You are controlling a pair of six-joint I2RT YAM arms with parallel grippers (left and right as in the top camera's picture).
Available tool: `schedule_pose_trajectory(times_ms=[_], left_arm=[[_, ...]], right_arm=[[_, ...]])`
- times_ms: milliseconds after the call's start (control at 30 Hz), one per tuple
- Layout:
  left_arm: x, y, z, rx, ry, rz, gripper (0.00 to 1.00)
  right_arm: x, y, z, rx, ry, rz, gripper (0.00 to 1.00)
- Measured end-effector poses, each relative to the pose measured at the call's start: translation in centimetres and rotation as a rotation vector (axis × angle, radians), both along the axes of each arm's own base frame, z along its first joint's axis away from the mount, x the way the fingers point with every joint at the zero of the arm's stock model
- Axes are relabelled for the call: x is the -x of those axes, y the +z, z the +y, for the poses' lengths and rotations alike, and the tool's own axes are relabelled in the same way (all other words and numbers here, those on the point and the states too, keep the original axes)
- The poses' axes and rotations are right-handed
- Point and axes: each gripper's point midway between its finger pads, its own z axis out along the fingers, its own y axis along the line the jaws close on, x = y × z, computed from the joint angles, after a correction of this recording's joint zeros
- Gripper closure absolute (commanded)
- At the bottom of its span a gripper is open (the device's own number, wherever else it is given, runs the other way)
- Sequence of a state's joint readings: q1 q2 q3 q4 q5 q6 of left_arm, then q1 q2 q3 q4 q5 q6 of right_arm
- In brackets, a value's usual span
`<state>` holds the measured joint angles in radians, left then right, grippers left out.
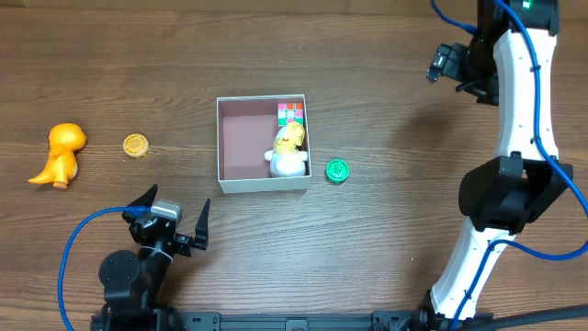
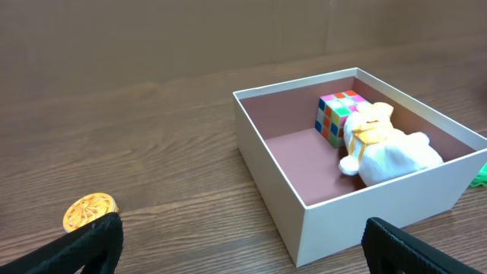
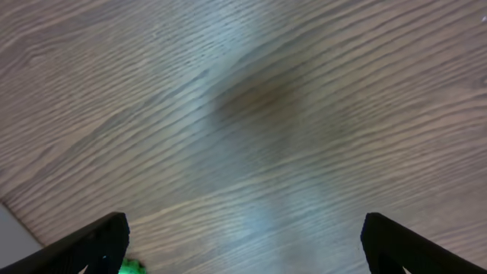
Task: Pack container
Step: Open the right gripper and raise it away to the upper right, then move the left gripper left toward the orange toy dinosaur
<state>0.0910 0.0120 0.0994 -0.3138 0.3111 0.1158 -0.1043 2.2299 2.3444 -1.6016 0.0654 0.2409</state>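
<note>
1. Container, a square shallow white-walled box with pink floor, sits mid-table holding a multicoloured puzzle cube and white plush toy.
2. Green round token lies just outside.
3. Gold coin and orange dinosaur figure lie farther left, unpacked.
4. Left gripper, right gripper: spread wide, empty.

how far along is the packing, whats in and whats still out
Partly done. The colour cube and the white-and-yellow plush already sit in the container. Nothing is in hand: the left gripper and right gripper are both open and empty. Still out: the orange dinosaur, the gold disc and the green disc.
</note>
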Motion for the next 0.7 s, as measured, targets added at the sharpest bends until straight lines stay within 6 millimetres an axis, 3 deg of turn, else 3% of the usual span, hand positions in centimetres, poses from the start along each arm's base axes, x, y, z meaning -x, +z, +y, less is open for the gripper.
schedule_pose_trajectory(times_ms=[267,567,700], left_arm=[[0.0,0.0,0.0,0.0,0.0,0.0,0.0],[0.0,0.1,0.0,0.001,0.0,-0.005,0.0],[-0.2,1.2,-0.2,0.093,0.007,-0.029,0.0]], right_arm=[[0.1,-2.8,-0.3,0.019,0.0,0.038,0.0],[0.4,-2.8,-0.4,0.023,0.0,0.054,0.0],[0.3,-2.8,-0.4,0.024,0.0,0.047,0.0]])
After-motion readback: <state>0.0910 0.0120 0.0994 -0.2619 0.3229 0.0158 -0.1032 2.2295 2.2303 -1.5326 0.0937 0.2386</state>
